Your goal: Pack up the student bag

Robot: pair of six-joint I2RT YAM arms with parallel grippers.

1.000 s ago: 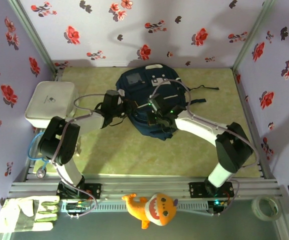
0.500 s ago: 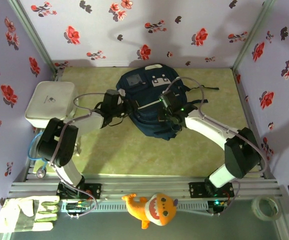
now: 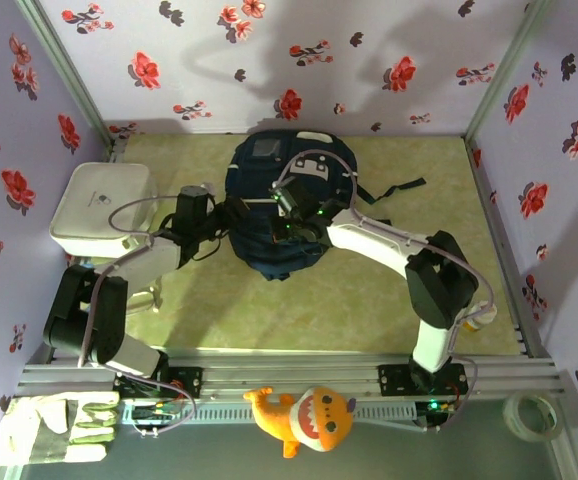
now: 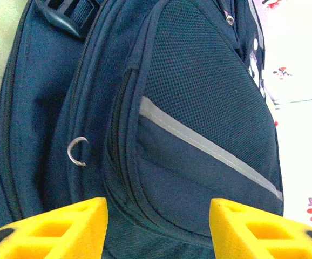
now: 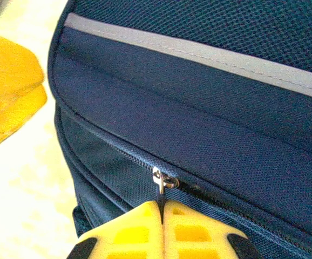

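The navy student bag (image 3: 289, 195) lies in the middle of the green mat, grey patch toward the back wall. My left gripper (image 3: 219, 213) sits at the bag's left side. In the left wrist view it (image 4: 158, 216) is open, its yellow fingers (image 4: 64, 226) spread apart in front of the bag's side pocket (image 4: 199, 108), gripping nothing. My right gripper (image 3: 287, 213) is over the bag's front part. Seen from the right wrist, it (image 5: 161, 208) is shut on the dark zipper pull (image 5: 159, 190), hanging from a silver slider (image 5: 164, 178) on the bag's zip.
A white rounded box (image 3: 99, 205) stands at the left edge of the mat. A glove (image 3: 59, 428), an orange plush shark (image 3: 304, 418) and a tape roll (image 3: 531, 415) lie beyond the front rail. Flowered walls close in three sides.
My left gripper has opened and drawn back to the left. My right gripper, still shut on the zipper pull, has swung left across the bag, and the bag has shifted slightly left.
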